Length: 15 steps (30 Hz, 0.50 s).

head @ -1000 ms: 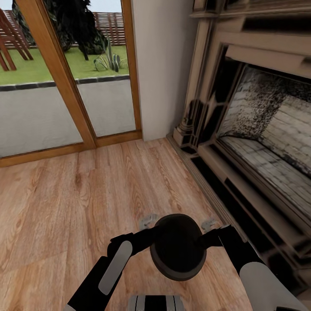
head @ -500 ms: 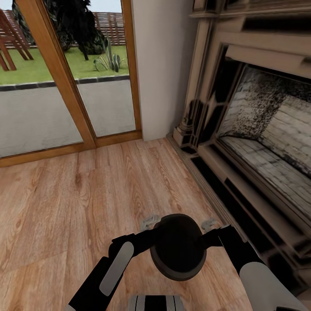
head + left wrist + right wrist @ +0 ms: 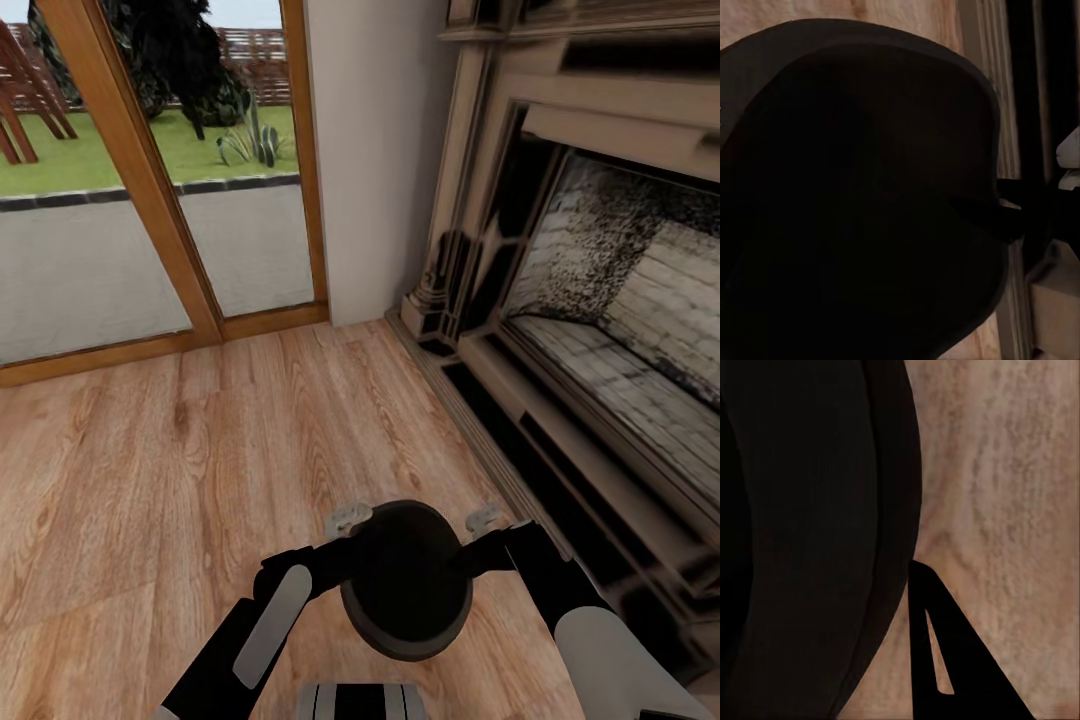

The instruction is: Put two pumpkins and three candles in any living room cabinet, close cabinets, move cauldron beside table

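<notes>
The black cauldron (image 3: 405,585) hangs over the wooden floor just in front of me, held between my two hands with its wide mouth facing up. My left gripper (image 3: 340,560) presses on its left side and my right gripper (image 3: 478,550) on its right; their fingers are mostly hidden by the pot. Its dark bowl (image 3: 870,195) looms close in the left wrist view. One black finger (image 3: 934,660) lies just outside the cauldron's wall (image 3: 810,510) in the right wrist view. Pumpkins, candles, cabinet and table are out of view.
A brick fireplace (image 3: 600,300) with a raised hearth step runs along the right, close to my right arm. A wood-framed glass door (image 3: 150,200) onto the garden and a white wall section (image 3: 370,150) stand ahead. Wooden floor (image 3: 200,450) stretches ahead and left.
The cauldron has shifted slightly left and tilted a little, with only my left hand moving slightly. The camera and room have stayed still.
</notes>
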### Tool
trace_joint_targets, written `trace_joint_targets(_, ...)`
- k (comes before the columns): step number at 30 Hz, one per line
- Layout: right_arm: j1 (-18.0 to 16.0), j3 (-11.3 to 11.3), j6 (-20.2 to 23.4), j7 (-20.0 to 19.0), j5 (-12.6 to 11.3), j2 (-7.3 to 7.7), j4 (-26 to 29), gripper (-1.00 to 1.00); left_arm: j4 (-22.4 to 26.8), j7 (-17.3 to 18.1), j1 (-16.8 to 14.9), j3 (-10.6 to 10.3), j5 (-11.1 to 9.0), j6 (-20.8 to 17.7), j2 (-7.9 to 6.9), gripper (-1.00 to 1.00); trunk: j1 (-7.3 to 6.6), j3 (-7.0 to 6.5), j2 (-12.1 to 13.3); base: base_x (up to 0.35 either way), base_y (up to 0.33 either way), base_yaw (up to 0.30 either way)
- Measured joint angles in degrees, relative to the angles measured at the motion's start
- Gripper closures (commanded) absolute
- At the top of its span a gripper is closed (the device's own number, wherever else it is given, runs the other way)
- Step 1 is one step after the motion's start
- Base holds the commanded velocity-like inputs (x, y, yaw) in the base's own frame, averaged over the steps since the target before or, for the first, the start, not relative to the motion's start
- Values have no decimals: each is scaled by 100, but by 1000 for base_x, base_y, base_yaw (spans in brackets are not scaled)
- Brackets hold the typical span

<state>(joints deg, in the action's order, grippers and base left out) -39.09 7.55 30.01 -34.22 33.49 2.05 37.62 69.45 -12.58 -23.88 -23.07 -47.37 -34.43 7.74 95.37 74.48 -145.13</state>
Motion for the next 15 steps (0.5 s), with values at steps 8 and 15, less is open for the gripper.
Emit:
trace_joint_targets(8,-2,3,-10,4,12,1,1,100,-123,-5,0,-7,9,48,0,-100,0,0,0,0,0,0)
trace_joint_targets(15,-1,-2,-3,11,2,1,0,100,-372,-49,0,-10,43,203,-7,-100,0,0,0,0,0,0)
